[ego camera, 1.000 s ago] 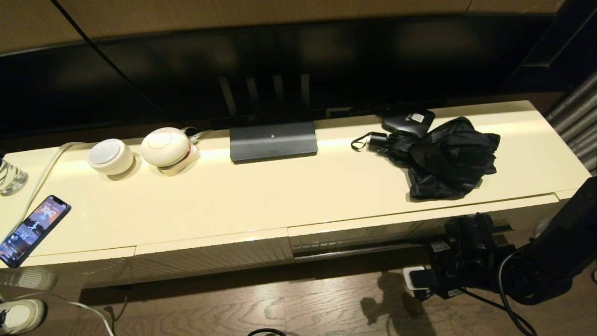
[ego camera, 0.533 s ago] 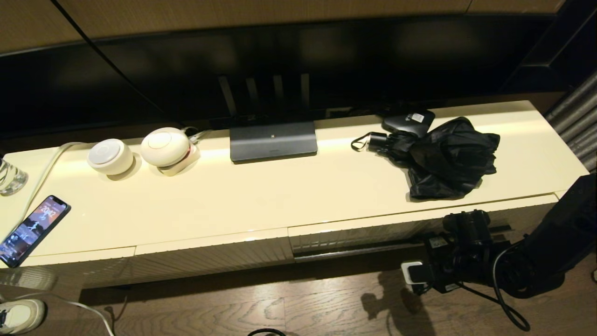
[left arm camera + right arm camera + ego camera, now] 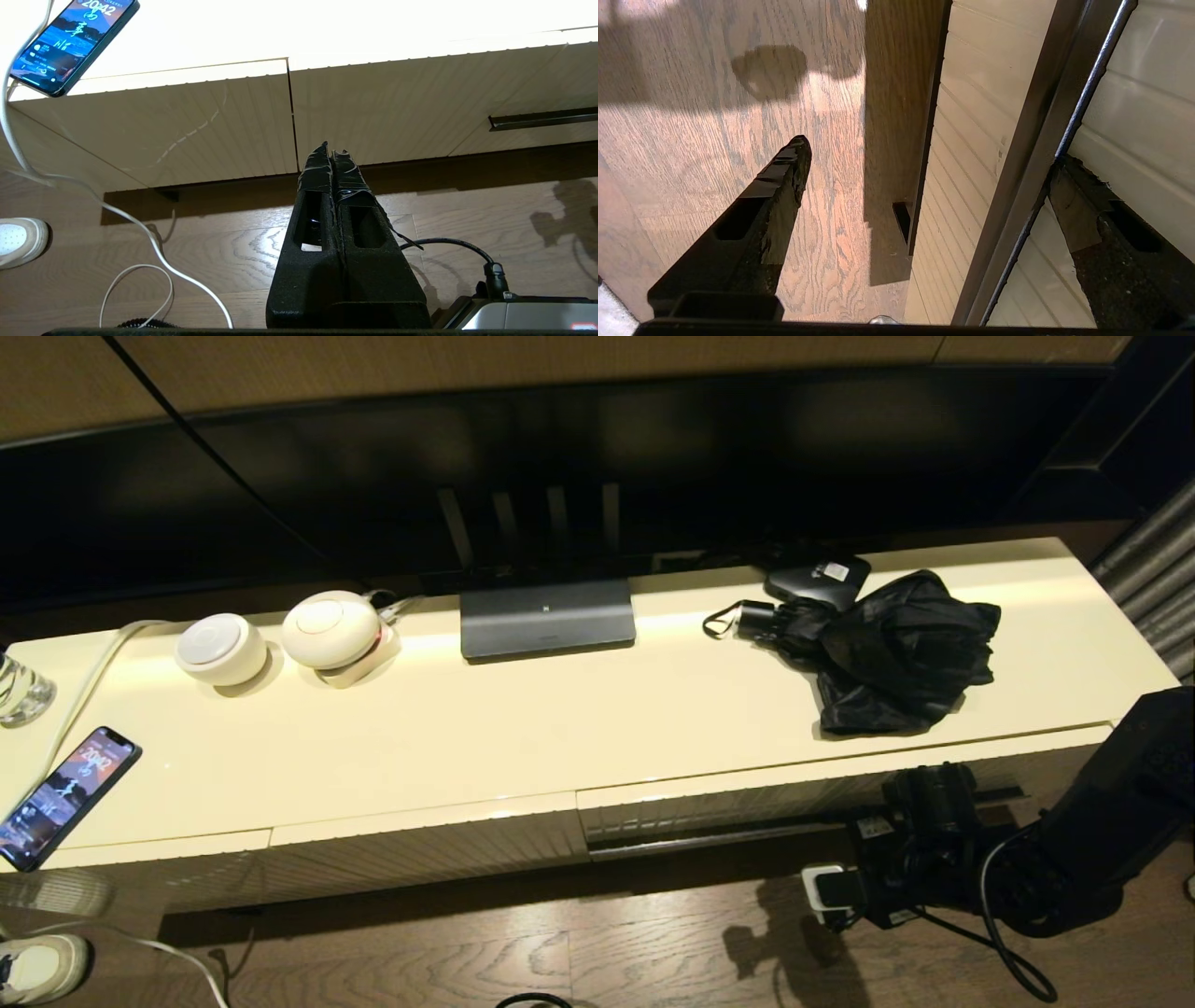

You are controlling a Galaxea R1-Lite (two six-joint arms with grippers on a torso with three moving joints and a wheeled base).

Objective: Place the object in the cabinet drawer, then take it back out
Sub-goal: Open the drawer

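From the head view, the black compact folding umbrella (image 3: 887, 653) with loose rumpled fabric lies on the glossy cream counter (image 3: 560, 728) toward its right end, its short handle and wrist loop pointing left, a small flat black box (image 3: 818, 577) just behind it. Nothing grips it, so the stowing step has not begun. The right end effector (image 3: 920, 831) hangs low before the wide cream ribbed cabinet drawer (image 3: 747, 798), which looks still shut; it sits there, I judge, to open the drawer first. A phone (image 3: 65, 793) lies at the counter's left end.

In the left wrist view, the left end effector (image 3: 332, 156) has its fingers pressed together on nothing, parked low above the wooden floor, facing the narrower ribbed panels.

In the right wrist view, the right end effector's fingers are spread wide, one finger (image 3: 784, 172) over the floor, the other finger (image 3: 1078, 210) touching the drawer's dark strip (image 3: 1045, 140), probably seeking purchase.
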